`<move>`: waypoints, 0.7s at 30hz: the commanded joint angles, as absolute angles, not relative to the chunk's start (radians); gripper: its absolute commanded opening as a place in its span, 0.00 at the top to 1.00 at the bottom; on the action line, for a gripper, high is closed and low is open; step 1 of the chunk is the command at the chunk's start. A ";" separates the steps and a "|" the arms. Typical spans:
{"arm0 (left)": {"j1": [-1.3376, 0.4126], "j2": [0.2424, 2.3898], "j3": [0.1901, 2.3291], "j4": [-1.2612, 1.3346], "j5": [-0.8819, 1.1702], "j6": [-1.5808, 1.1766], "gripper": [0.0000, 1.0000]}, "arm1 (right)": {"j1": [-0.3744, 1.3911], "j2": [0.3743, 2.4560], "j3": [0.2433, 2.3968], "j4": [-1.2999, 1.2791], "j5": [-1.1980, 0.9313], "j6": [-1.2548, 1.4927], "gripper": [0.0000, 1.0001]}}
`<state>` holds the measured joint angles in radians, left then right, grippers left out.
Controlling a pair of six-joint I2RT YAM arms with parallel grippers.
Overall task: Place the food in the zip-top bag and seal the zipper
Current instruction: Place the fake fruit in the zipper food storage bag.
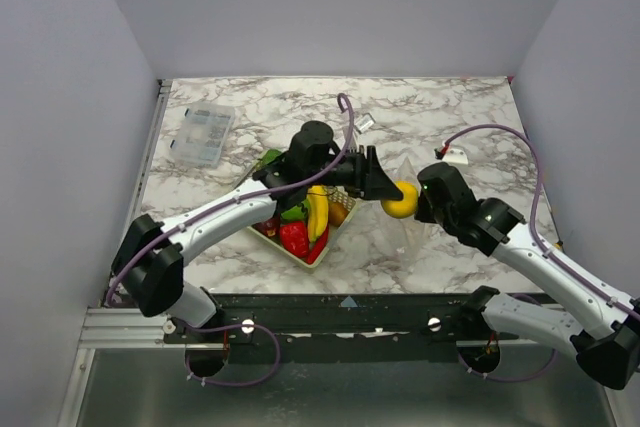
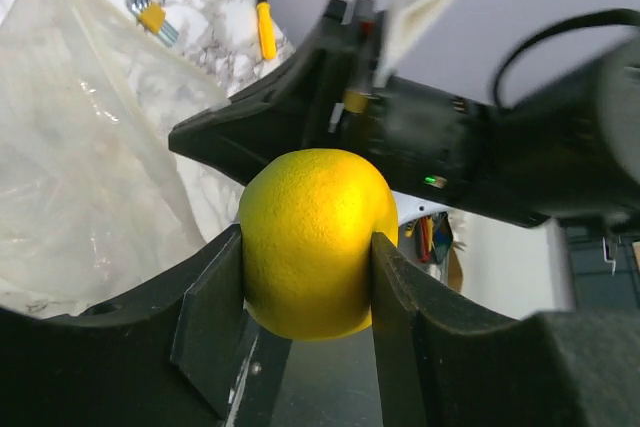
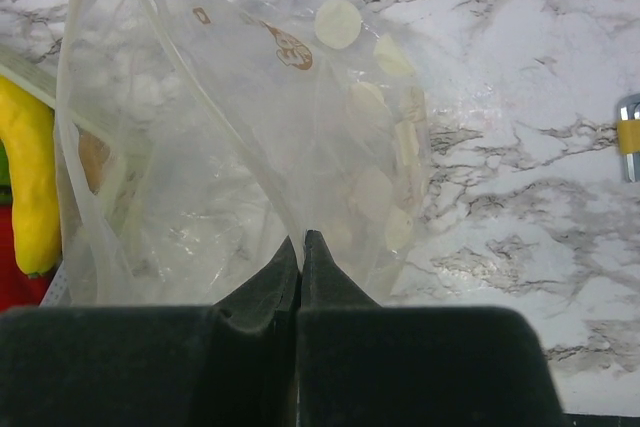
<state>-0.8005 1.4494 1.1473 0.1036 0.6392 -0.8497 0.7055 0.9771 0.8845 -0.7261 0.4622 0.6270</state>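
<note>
My left jaws grip the lemon (image 2: 315, 242) across its middle, one pad on either side, holding it up off the surface (image 1: 470, 107). My right jaws are shut tight on a fold of the zip-top bag (image 3: 250, 147), and its film hangs from them down to the marble. From above, the lemon sits at 9 o'clock of the right wrist, almost touching it, with the bag just below. At 9 o'clock of the bag lies the basket (image 1: 285, 250) with the rest of the food, a banana (image 1: 318, 215) and a red pepper (image 1: 294, 238) among it. A clear compartment box (image 1: 203, 134) rests well away at 10 o'clock.

I judge this to be the loading step, lemon at the bag. I cannot tell whether the mouth gapes, so my next move calls for finding the opening, easing the lemon inside, and only then letting go
</note>
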 commanded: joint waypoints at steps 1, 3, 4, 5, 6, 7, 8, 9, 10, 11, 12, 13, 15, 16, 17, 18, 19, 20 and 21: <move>-0.827 1.548 1.195 0.169 0.646 -0.939 1.00 | 0.710 0.941 0.878 -0.703 0.445 0.627 0.99; -0.830 1.576 1.218 0.110 0.599 -0.920 1.00 | 0.710 0.928 0.884 -0.710 0.448 0.632 0.99; -0.830 1.584 1.222 0.082 0.581 -0.909 1.00 | 0.709 0.917 0.886 -0.713 0.450 0.634 0.99; -0.830 1.592 1.222 0.072 0.568 -0.897 1.00 | 0.710 0.904 0.886 -0.713 0.451 0.637 0.99; -0.830 1.596 1.222 0.060 0.550 -0.886 1.00 | 0.710 0.890 0.882 -0.704 0.444 0.636 0.99; -0.832 1.599 1.225 0.040 0.529 -0.875 1.00 | 0.709 0.874 0.878 -0.696 0.431 0.632 0.99; -0.832 1.603 1.228 0.024 0.513 -0.871 1.00 | 0.710 0.864 0.874 -0.686 0.417 0.629 0.99; -0.832 1.605 1.231 0.004 0.505 -0.866 1.00 | 0.710 0.855 0.871 -0.680 0.402 0.628 0.99; -0.830 1.605 1.233 0.002 0.491 -0.861 1.00 | 0.709 0.849 0.868 -0.673 0.397 0.627 0.99; -0.831 1.604 1.239 -0.035 0.474 -0.844 1.00 | 0.709 0.845 0.867 -0.670 0.391 0.628 0.99; -0.834 1.603 1.251 -0.071 0.448 -0.829 1.00 | 0.709 0.845 0.867 -0.669 0.387 0.630 0.99; -0.838 1.604 1.269 -0.118 0.413 -0.811 1.00 | 0.709 0.845 0.864 -0.663 0.380 0.629 0.99; -0.845 1.613 1.319 -0.199 0.352 -0.785 1.00 | 0.709 0.850 0.853 -0.644 0.363 0.627 0.99; -0.852 1.615 1.333 -0.226 0.335 -0.774 1.00 | 0.709 0.854 0.849 -0.635 0.354 0.625 0.99; -0.860 1.615 1.351 -0.250 0.308 -0.767 1.00 | 0.710 0.861 0.848 -0.629 0.352 0.627 0.99; -0.869 1.617 1.365 -0.276 0.289 -0.755 0.97 | 0.710 0.872 0.849 -0.627 0.350 0.628 0.99; -0.875 1.618 1.379 -0.291 0.279 -0.744 0.92 | 0.709 0.879 0.848 -0.626 0.348 0.630 0.99; -0.879 1.619 1.384 -0.297 0.276 -0.738 0.85 | 0.709 0.884 0.849 -0.627 0.351 0.632 0.99; -0.879 1.614 1.380 -0.293 0.279 -0.735 0.74 | 0.709 0.888 0.847 -0.629 0.355 0.632 0.99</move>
